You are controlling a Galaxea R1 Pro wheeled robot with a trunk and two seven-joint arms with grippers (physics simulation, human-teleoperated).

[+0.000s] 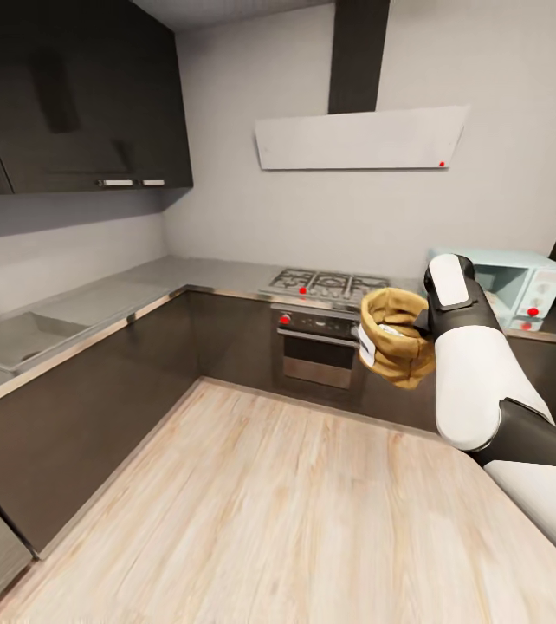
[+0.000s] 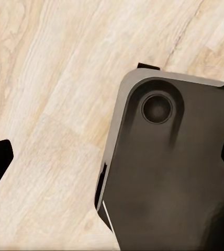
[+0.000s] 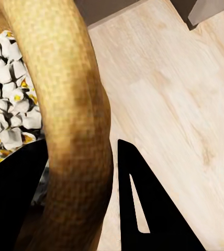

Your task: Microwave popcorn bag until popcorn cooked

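One sink (image 1: 14, 334) sits far left in the countertop (image 1: 105, 299), hob (image 1: 326, 283) mid-frame. Your left gripper (image 2: 112, 157) hangs over wood floor (image 2: 49, 104); can't tell if it's open or closed. Your right gripper (image 1: 423, 322) is clamped on the popcorn bag (image 1: 395, 338) rim, one finger (image 3: 148, 209) outside, bag held in air left of the wrist, white kernels (image 3: 7, 110) inside. Microwave (image 1: 520, 286) is far right, behind your arm.
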